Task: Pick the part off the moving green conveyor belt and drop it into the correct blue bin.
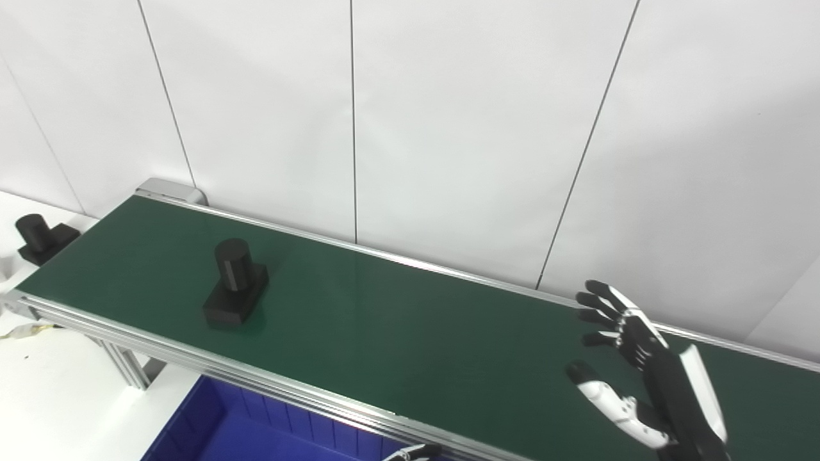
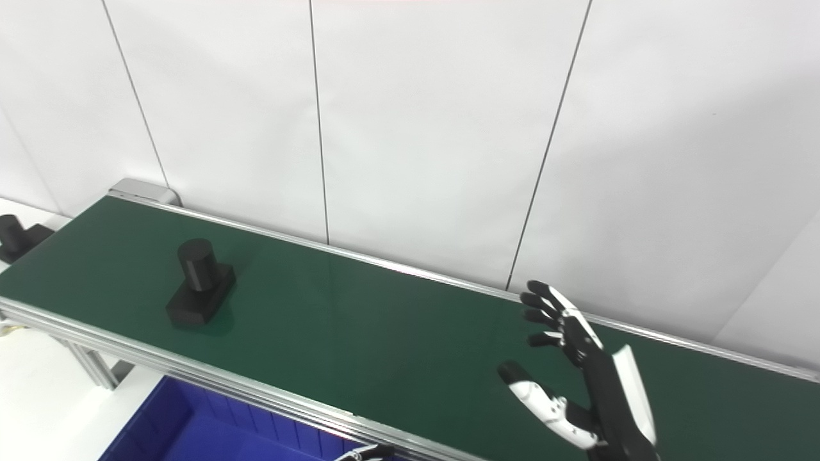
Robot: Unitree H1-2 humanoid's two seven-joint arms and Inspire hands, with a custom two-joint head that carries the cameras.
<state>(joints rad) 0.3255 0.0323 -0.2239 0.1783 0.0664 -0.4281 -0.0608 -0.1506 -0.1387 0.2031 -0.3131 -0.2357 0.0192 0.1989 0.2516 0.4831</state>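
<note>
- White panelled wall (image 1: 448, 128) with thin dark seams behind everything; white desk (image 1: 51, 397) at lower left.
- Running diagonally from upper left to lower right: green conveyor belt (image 1: 397, 333), edged by aluminium rails (image 1: 192, 362).
- Standing upright on the belt's left part, near its front rail: black part (image 1: 236, 282), a short cylinder on a rectangular base; belt surface between it and the right hand bare.
- Off the belt's far left end, resting on the desk: second black part (image 1: 40, 238) of like shape.
- Below the front rail, partly hidden by it: blue bin (image 1: 256, 429).
- Raised over the belt's right part, well apart from the part: right hand (image 1: 631, 365), fingers (image 1: 599, 301) spread wide, thumb (image 1: 592, 384) held out, holding nothing.
- Barely peeking in at the bottom edge: left hand (image 1: 413, 452), only fingertips visible; cannot tell its state.
</note>
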